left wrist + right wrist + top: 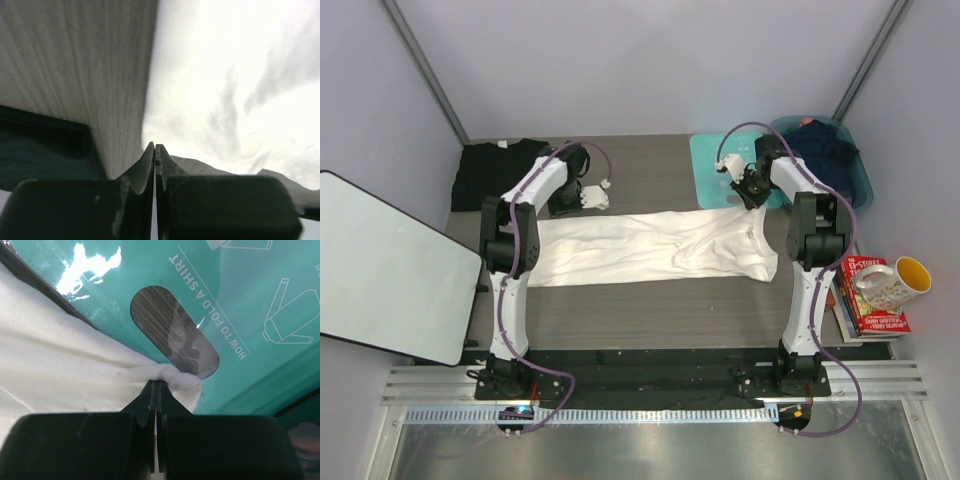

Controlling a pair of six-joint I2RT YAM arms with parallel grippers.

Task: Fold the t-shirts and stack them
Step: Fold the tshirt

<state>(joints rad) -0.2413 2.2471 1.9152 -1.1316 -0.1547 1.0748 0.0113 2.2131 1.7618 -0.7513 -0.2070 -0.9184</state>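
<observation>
Two pincers sit at the far edge of the white t-shirt (pixel 650 245), spread across the desk (pixel 650 310) from nine to three o'clock; a first lengthwise fold seems done. The right pincer (pixel 156 382) is clamped on bunched cloth; the left pincer (pixel 155 147) is closed, hold unclear. Both arms reach forward, wrists down, and should next draw that edge nearward together.

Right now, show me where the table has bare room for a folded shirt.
Two patches of table are free: the near strip between the white shirt and the arm bases, and the far middle between the left arm and the board. The far right is crowded with board, bin and right arm; books and mug fill the right edge.
</observation>
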